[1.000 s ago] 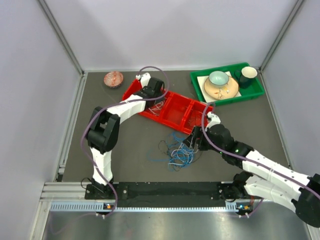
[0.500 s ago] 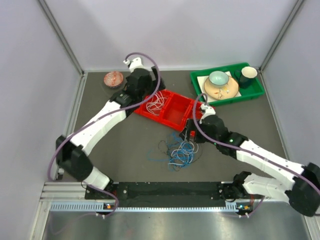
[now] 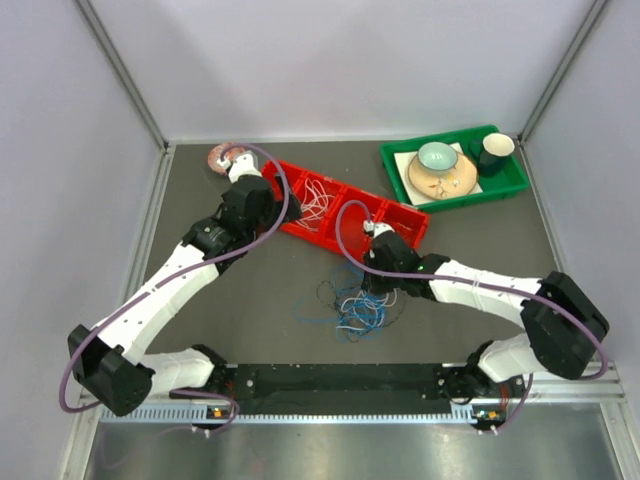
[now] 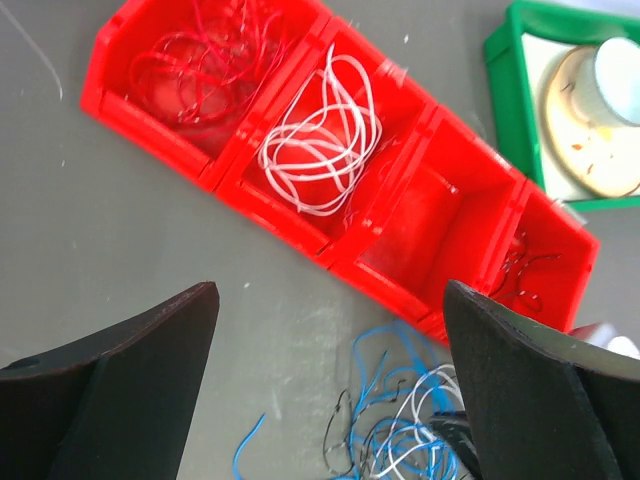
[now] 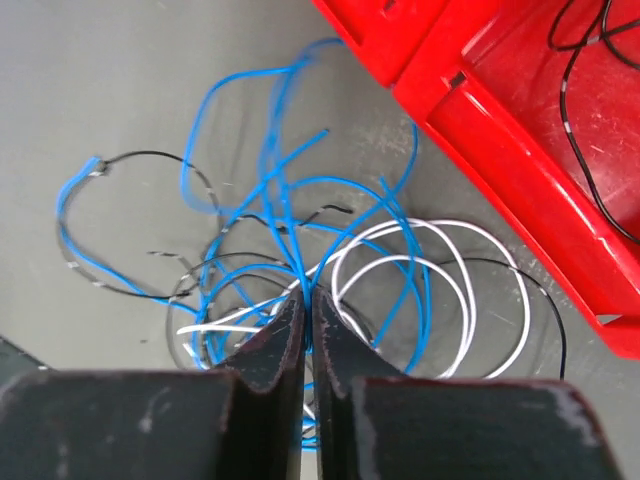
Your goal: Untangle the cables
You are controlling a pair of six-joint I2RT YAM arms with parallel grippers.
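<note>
Fingers point(image 5: 270, 345) of the right gripper point(image 5: 305, 300) are pressed flat together, and a blue cable point(image 5: 288, 245) runs straight into the seam between them, so it looks pinched at the very tips. That strand belongs to the tangle point(image 3: 355, 305), a loose heap of blue, white and black cables lying on the dark table point(image 3: 250, 290) just in front of the red tray point(image 4: 300, 235). Some sorting is done: the red cables point(image 4: 195, 65) fill the tray's end compartment, the white cables point(image 4: 320, 140) the next, the third is bare, and a black cable point(image 4: 525, 275) lies in the fourth.

The left gripper point(image 4: 330, 300) hangs over the tray's near wall with its jaws spread as wide as they go, holding nothing.

Trouble is likely if the right arm lifts now. The blue strand crosses under white loops and through black ones, and nothing pins the heap, so the whole knot may rise with it or pull tighter. With so thin a wire held only at the tips, it could also slip free, or drag a loop against the tray wall.
</note>
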